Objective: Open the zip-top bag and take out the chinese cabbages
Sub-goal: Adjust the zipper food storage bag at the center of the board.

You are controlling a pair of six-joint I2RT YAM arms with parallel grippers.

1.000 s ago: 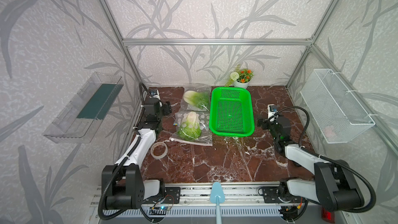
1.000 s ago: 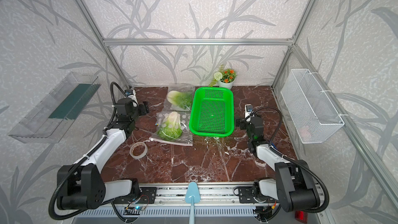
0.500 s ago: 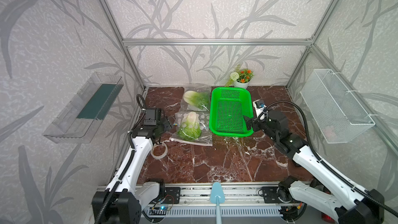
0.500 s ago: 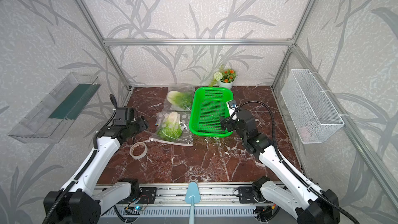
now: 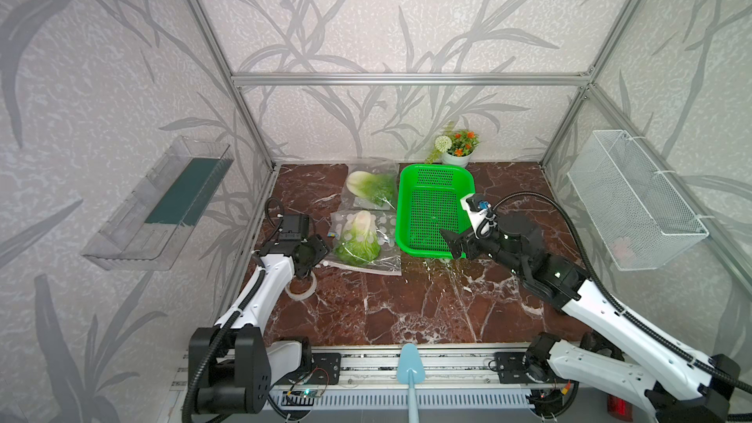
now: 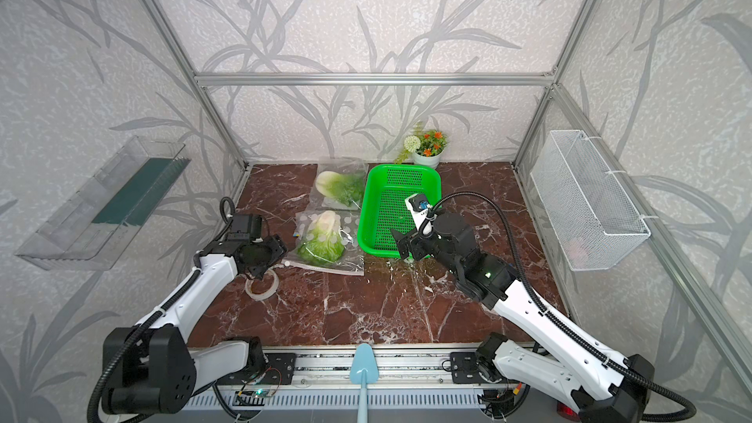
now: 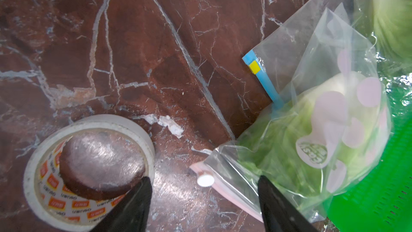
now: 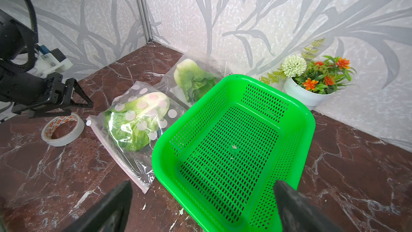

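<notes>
Two clear zip-top bags lie left of the green basket (image 5: 400,213), each holding a chinese cabbage. The near cabbage (image 5: 358,240) (image 8: 133,128) is in the dotted bag (image 7: 289,152), whose pink zip edge and white slider (image 7: 205,180) face the front left. The far cabbage (image 5: 372,188) (image 8: 191,79) is in the plain bag behind it. My left gripper (image 5: 322,247) (image 7: 204,179) hovers open over the slider corner, holding nothing. Open and empty too, my right gripper (image 5: 451,242) (image 8: 202,184) hangs over the basket's front right corner.
A roll of tape (image 5: 301,284) (image 7: 89,175) lies under the left wrist, beside the bag corner. A flower pot (image 5: 457,148) stands at the back wall. A wire basket (image 5: 635,205) and a clear shelf (image 5: 162,205) hang on the side walls. A blue scoop (image 5: 409,360) sits at the front rail.
The left arm came forward from the back left to the near bag's zip corner, its jaws narrowing slightly. The right arm swung left to the basket's front corner.
</notes>
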